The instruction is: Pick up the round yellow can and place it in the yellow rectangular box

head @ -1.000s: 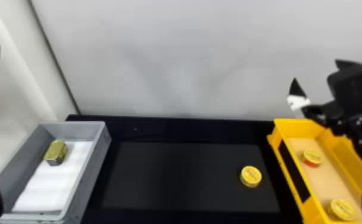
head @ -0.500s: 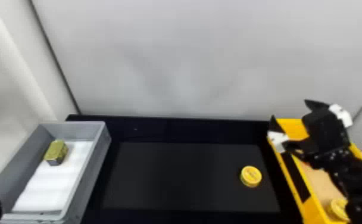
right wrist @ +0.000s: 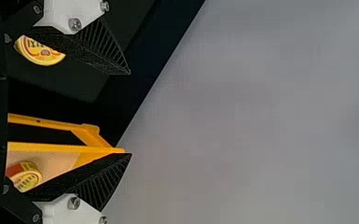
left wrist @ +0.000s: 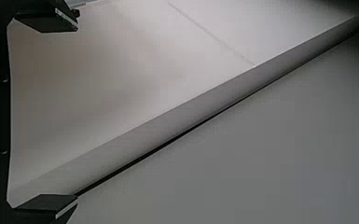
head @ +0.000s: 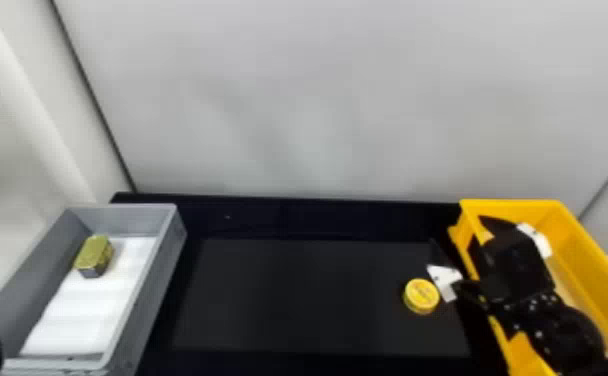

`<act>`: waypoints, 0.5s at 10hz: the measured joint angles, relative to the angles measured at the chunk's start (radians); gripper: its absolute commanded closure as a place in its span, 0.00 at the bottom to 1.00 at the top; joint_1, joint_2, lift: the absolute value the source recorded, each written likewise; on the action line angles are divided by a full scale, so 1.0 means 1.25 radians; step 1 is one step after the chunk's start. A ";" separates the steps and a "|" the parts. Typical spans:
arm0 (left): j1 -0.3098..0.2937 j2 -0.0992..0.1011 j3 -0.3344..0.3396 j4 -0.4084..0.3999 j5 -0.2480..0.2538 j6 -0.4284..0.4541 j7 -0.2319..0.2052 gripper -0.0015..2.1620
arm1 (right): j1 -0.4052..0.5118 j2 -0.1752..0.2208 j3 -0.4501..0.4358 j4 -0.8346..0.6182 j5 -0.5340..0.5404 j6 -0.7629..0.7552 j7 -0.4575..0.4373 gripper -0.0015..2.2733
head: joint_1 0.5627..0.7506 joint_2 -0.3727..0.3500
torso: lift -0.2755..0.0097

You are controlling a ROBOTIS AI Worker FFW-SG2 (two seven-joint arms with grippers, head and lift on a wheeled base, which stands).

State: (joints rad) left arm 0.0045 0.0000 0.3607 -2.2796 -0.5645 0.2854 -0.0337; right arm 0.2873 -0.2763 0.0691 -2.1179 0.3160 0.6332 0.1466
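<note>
Right claw (head: 458, 231) farther left, over side of yellow box (head: 588, 260).

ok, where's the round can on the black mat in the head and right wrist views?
Head view: the can, on the mat's right side.
Right wrist view: the can, partly behind a finger of the right gripper.
Shared landmark: the yellow box beside it.

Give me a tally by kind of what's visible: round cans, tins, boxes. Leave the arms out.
Round cans: 2 (yellow can on the black mat, red-sided can in the yellow box)
Tins: 1 (gold tin in the grey box)
Boxes: 2 (one yellow, one grey)
Total: 5
</note>
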 measured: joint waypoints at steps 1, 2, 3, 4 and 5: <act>0.000 0.000 0.000 0.000 0.000 0.000 0.000 0.00 | 0.002 0.000 -0.001 0.004 -0.047 0.008 -0.025 0.09 | 0.66 0.53 | 0.77; 0.000 0.000 0.000 0.000 0.000 0.000 0.000 0.00 | 0.004 0.000 -0.009 0.010 -0.125 0.011 -0.069 0.09 | 0.66 0.53 | 0.77; 0.000 0.000 0.001 0.000 0.000 0.000 0.000 0.00 | 0.009 -0.002 -0.020 0.015 -0.205 0.009 -0.120 0.09 | 0.66 0.53 | 0.77; 0.001 0.000 0.002 -0.001 0.000 0.000 0.000 0.00 | 0.017 -0.004 -0.029 0.019 -0.270 0.008 -0.163 0.10 | 0.66 0.53 | 0.77; 0.002 0.000 0.002 -0.002 0.000 0.000 0.000 0.00 | 0.025 -0.005 -0.035 0.024 -0.319 0.011 -0.189 0.10 | 0.66 0.53 | 0.77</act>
State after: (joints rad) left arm 0.0070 0.0000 0.3637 -2.2823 -0.5646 0.2854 -0.0337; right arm 0.3183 -0.2821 0.0248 -2.0875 -0.0831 0.6472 -0.0901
